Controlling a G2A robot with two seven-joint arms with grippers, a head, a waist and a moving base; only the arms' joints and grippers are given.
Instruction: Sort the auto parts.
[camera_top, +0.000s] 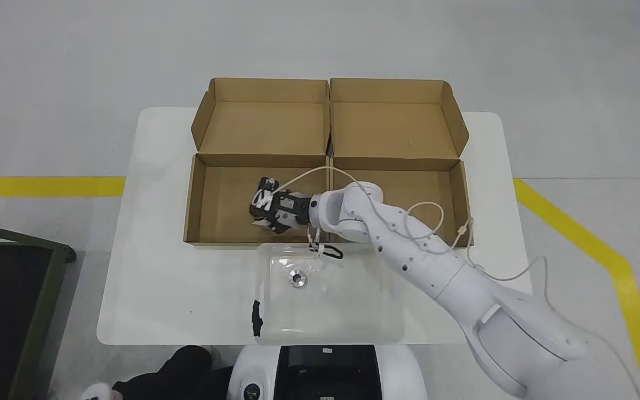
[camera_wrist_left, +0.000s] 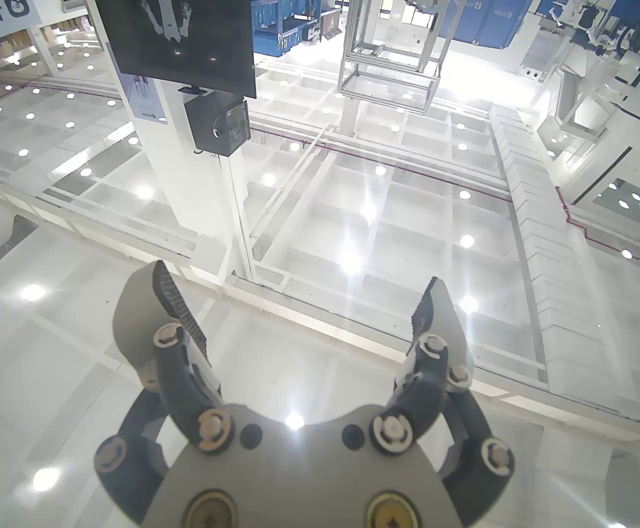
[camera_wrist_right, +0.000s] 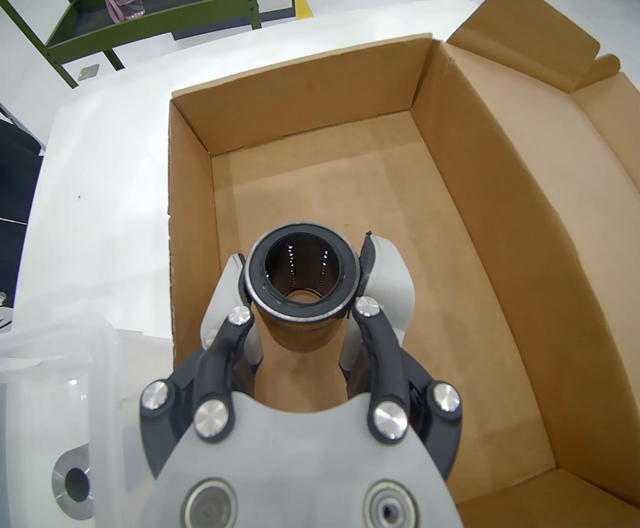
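My right gripper (camera_wrist_right: 302, 272) is shut on a cylindrical metal bearing (camera_wrist_right: 303, 285) with a black end ring and a hollow bore, holding it over the floor of the left cardboard box (camera_wrist_right: 350, 200). From above, the right gripper (camera_top: 265, 198) hangs inside the left box (camera_top: 215, 205) near its middle. A round metal part with a centre hole (camera_top: 297, 279) lies in the clear plastic bin (camera_top: 330, 295) at the table's front; the round part (camera_wrist_right: 74, 484) also shows beside my wrist. My left gripper (camera_wrist_left: 300, 305) points up at the ceiling, open, with nothing between its fingers.
A second open cardboard box (camera_top: 420, 195) stands right beside the first, both with lids folded back. The white table (camera_top: 150, 250) has bare surface to the left of the boxes. A dark green rack (camera_top: 25, 300) stands off the table's left side.
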